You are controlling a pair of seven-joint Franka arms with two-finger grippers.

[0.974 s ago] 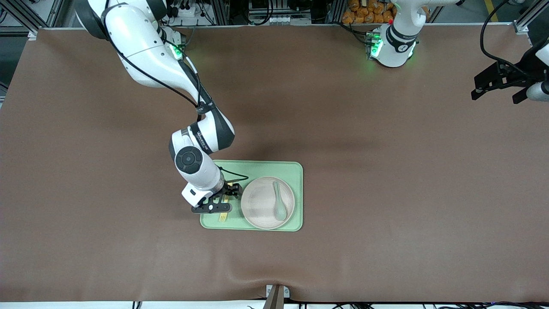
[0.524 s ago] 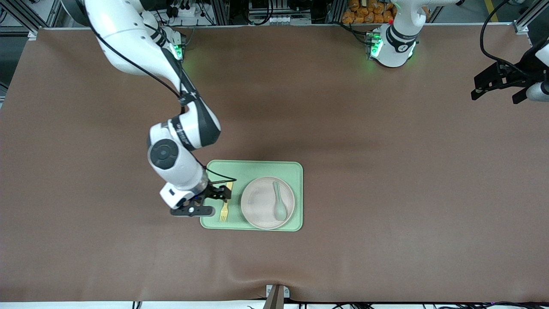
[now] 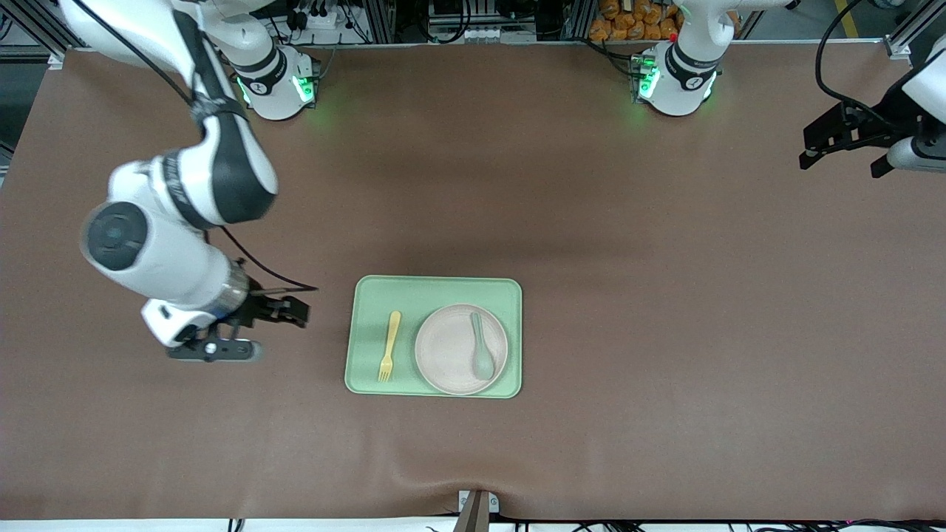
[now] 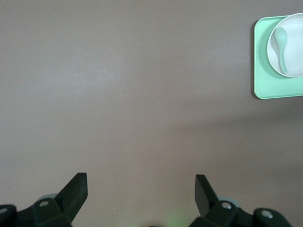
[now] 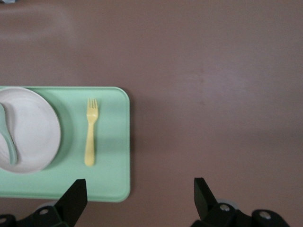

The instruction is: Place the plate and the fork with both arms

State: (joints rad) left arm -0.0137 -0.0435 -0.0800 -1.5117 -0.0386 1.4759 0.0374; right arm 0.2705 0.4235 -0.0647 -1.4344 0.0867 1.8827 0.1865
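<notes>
While both pincers are held open and empty, the fork (image 3: 389, 345) is found nearer the right pincer (image 3: 247, 330), its long axis alongside the plate (image 3: 460, 349).

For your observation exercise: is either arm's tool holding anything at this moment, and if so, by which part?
Nothing is held. The right tool is open over bare table beside the tray; the fork lies on the tray. The left tool waits open.

Right gripper (image 3: 255, 329) raised, jaws apart — left gripper (image 3: 842, 144) waits, jaws apart.
</notes>
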